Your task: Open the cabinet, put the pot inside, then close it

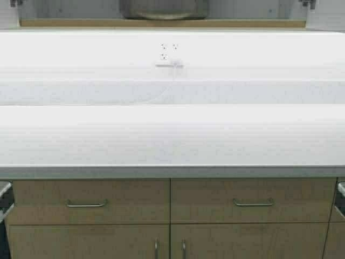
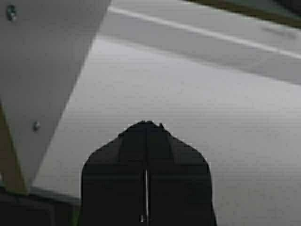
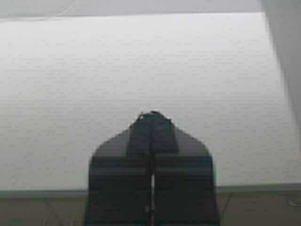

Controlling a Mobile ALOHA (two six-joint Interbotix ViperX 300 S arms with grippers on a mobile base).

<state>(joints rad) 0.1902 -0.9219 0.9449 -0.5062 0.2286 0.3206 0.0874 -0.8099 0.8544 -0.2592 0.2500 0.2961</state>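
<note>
The cabinet shows only at the top of the high view, as its wooden bottom edge (image 1: 161, 23) with the space above it open. The lower part of the steel pot (image 1: 163, 9) stands inside it; its rim is cut off by the frame. Pale door panels flank the opening in the high view, one on the left (image 1: 8, 16) and one on the right (image 1: 326, 16). My left gripper (image 2: 146, 123) is shut and empty over the white counter, beside a pale door panel with screws (image 2: 42, 70). My right gripper (image 3: 151, 113) is shut and empty over the counter, near a pale panel (image 3: 284, 56).
A wide white counter (image 1: 172, 135) runs across the view, with a white backsplash (image 1: 81, 59) behind it carrying a wall socket and a cable (image 1: 170, 56). Below are base drawers with horizontal handles, one on the left (image 1: 86, 204) and one on the right (image 1: 253, 203).
</note>
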